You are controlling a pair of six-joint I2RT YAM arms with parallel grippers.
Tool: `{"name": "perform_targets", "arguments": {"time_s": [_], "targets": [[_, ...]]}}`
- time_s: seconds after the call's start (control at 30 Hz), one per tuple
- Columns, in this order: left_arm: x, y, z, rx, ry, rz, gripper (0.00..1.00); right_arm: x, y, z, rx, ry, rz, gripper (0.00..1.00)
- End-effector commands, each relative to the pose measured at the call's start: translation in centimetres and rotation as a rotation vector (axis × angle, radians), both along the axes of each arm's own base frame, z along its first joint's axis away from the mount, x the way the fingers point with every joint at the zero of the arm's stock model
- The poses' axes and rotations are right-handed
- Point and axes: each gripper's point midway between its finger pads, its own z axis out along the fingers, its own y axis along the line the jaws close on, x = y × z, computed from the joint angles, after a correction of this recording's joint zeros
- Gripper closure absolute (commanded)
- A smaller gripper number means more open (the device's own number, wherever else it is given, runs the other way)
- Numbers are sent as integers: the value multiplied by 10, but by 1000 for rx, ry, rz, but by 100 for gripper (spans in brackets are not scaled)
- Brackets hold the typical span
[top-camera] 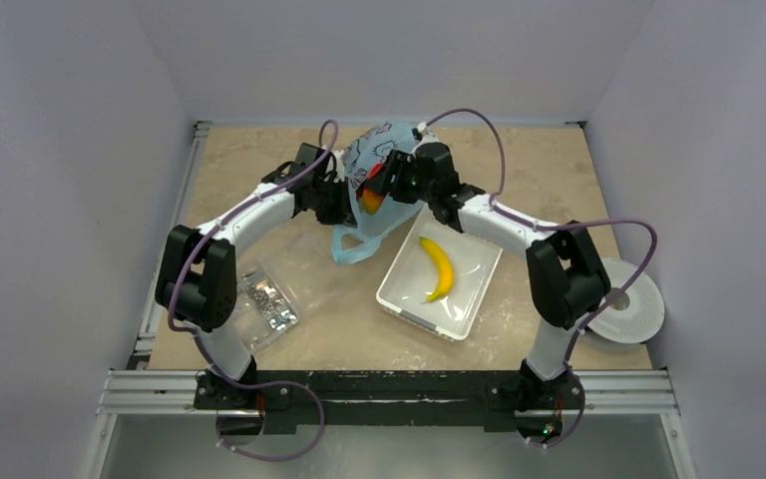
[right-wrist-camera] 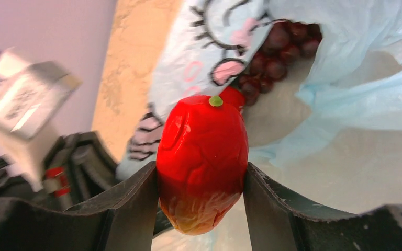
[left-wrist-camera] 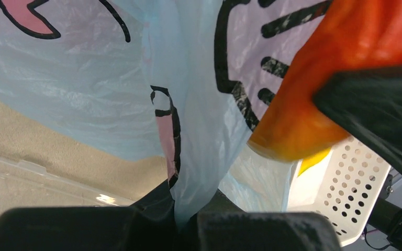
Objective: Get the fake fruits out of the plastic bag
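Plastic bag [right-wrist-camera: 345, 78] holds grapes [right-wrist-camera: 272, 52], tray [top-camera: 464, 289] holds banana [top-camera: 439, 267], right gripper [right-wrist-camera: 201, 175] clamps mango [right-wrist-camera: 201, 136].

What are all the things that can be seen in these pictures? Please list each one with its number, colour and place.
table: one, beige, under everything
plastic bag: one, light blue with pink and black print, far centre, between the two arms
mango: one, orange-red, at the bag mouth
grape bunch: one, dark red, inside the bag
tray: one, white, right of centre, nearer than the bag
banana: one, yellow, in the tray
packet of metal bits: one, clear, near left side
round disc: one, white, right edge
left claw: one, black, shut on the plastic bag
right claw: one, black, shut on the mango
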Motion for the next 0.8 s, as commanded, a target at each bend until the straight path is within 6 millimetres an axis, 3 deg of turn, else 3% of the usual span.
{"name": "perform_targets", "arguments": {"time_s": [0.0, 0.2, 0.23, 0.37, 0.47, 0.57, 0.63, 0.77], "targets": [[14, -7, 20, -42, -81, -43, 100, -16, 4, 53, 2, -159, 136, 100], [16, -8, 21, -52, -88, -58, 100, -53, -17, 62, -59, -157, 192, 100], [17, -7, 21, -50, -88, -58, 100, -63, -24, 70, -70, -168, 198, 100], [18, -6, 22, -38, -94, -61, 100, -93, -60, 68, -190, -161, 172, 100], [18, -6, 22, -39, -91, -61, 100, -113, -100, 49, -334, -97, 101, 100], [19, -6, 22, -42, -78, -35, 100, -139, -126, 23, -413, -9, 82, 100], [19, -6, 21, -47, -56, -21, 100, -155, -132, 2, -429, 60, 94, 100], [18, -8, 21, -61, -38, -16, 100, -175, -122, -36, -425, 161, 189, 100]]}}
